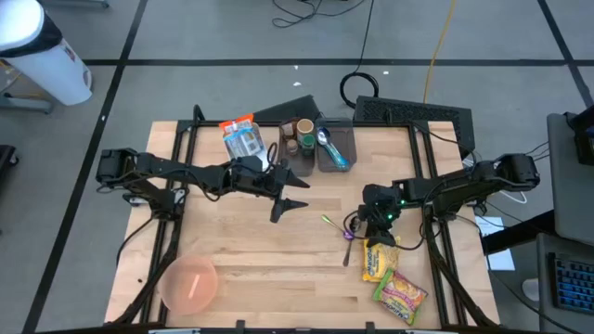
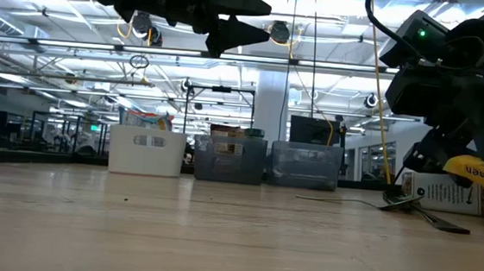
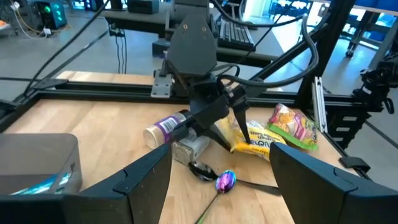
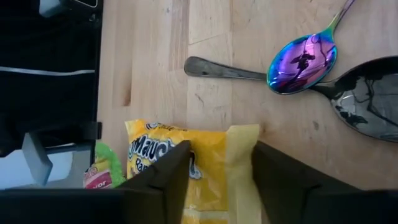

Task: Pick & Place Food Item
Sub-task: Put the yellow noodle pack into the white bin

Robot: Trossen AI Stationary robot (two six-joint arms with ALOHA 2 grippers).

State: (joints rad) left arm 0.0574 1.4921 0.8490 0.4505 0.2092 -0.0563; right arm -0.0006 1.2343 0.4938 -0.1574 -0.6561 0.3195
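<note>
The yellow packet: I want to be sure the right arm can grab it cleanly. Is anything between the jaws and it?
Nothing visible is. The right gripper is already on the yellow packet, its jaws straddling the packet's end. The spoons lie on the table just beyond, clear of the jaws. The left gripper hangs open above mid-table.

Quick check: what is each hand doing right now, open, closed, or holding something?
Left hand: open, empty, raised above the table.
Right hand: closing around the yellow ramen packet; firm grip cannot be told.
</note>
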